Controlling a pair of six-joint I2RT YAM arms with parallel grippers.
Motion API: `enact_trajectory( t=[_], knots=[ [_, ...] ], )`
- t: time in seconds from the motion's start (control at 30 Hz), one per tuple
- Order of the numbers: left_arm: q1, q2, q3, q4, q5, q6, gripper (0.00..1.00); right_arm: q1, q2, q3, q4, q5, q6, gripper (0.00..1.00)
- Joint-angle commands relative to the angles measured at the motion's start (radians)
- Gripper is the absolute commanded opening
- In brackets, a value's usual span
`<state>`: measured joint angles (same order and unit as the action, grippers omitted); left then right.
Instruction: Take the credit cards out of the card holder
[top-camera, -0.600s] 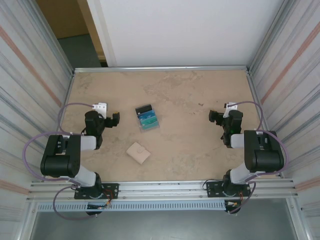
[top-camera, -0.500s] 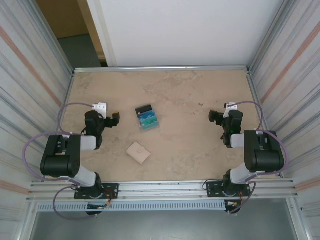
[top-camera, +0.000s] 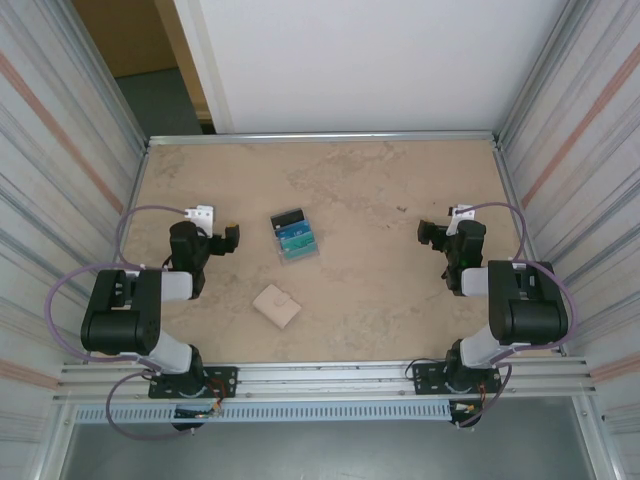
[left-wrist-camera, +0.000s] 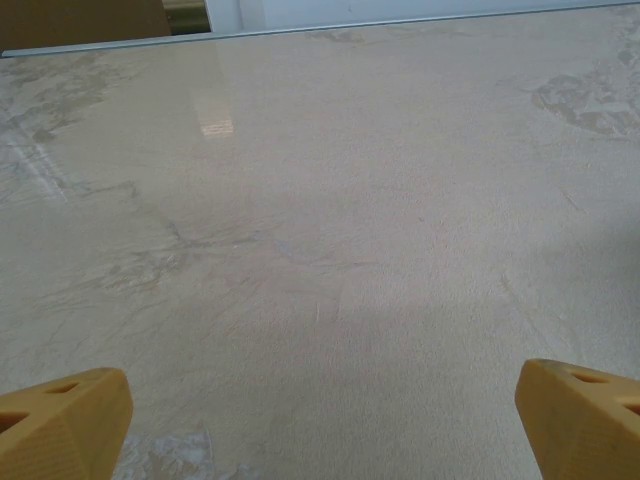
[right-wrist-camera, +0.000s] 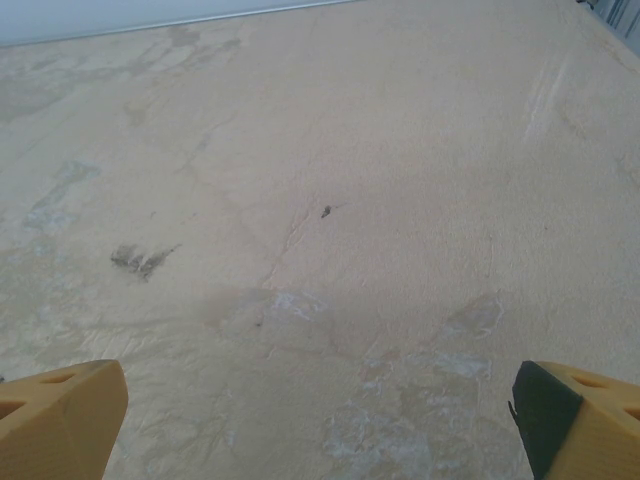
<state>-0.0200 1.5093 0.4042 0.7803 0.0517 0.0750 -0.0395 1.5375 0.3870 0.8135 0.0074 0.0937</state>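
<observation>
Left tool (left-wrist-camera: 320, 425) wide, bare table (left-wrist-camera: 330, 200) ahead

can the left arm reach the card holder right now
Likely yes: the card holder lies on open table near the left gripper, whose jaws are open, with nothing in between.

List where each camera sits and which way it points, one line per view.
Top external: above and behind the bases, looking down at the table, card holder, fanned cards; both arms show.
Left wrist: on the left arm, facing low across the table; yellow left fingers spread at the bottom corners.
Right wrist: likewise on the right arm, right fingers apart.
Shared: all three see the marbled table.
</observation>
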Motion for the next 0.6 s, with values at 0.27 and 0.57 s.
enact_trajectory(
  t=[0.27, 0.57],
  knots=[
    [-0.001, 0.003, 0.010, 0.007, -0.013, 0.006, 0.99, 0.000, 0.006, 0.019, -0.008, 0.022, -0.001, 0.99],
    [0.003, 0.001, 0.007, 0.011, -0.003, 0.002, 0.99, 0.000, 0.004, 0.018, -0.007, 0.020, -0.001, 0.99]
  ],
)
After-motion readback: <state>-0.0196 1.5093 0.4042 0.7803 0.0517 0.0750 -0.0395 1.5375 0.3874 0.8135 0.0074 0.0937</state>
